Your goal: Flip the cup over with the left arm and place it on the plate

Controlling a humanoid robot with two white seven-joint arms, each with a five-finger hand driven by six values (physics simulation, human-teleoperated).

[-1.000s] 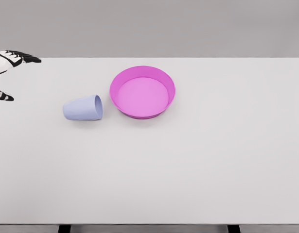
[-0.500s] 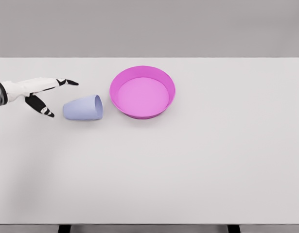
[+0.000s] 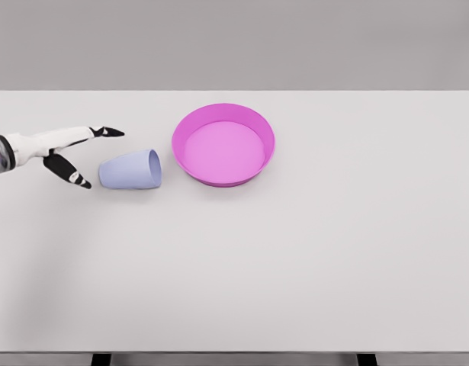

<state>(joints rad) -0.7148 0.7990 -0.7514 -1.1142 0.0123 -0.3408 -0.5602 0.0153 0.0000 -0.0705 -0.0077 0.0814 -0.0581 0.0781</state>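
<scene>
A pale blue cup (image 3: 130, 169) lies on its side on the white table (image 3: 295, 267), its mouth turned right toward the plate. The pink round plate (image 3: 223, 145) with a raised rim sits just right of it, a small gap between them. My left hand (image 3: 97, 156) reaches in from the left edge, fingers spread open, tips close to the cup's closed base without touching it. Its thumb points down toward the table, the other fingers stretch above the cup's back end. The right arm is out of view.
The table's far edge runs along the top and its front edge along the bottom of the view.
The left hand came in from the left edge toward the cup's base, then slid slightly lower and closer in the last half second. Cup and plate have not moved.
</scene>
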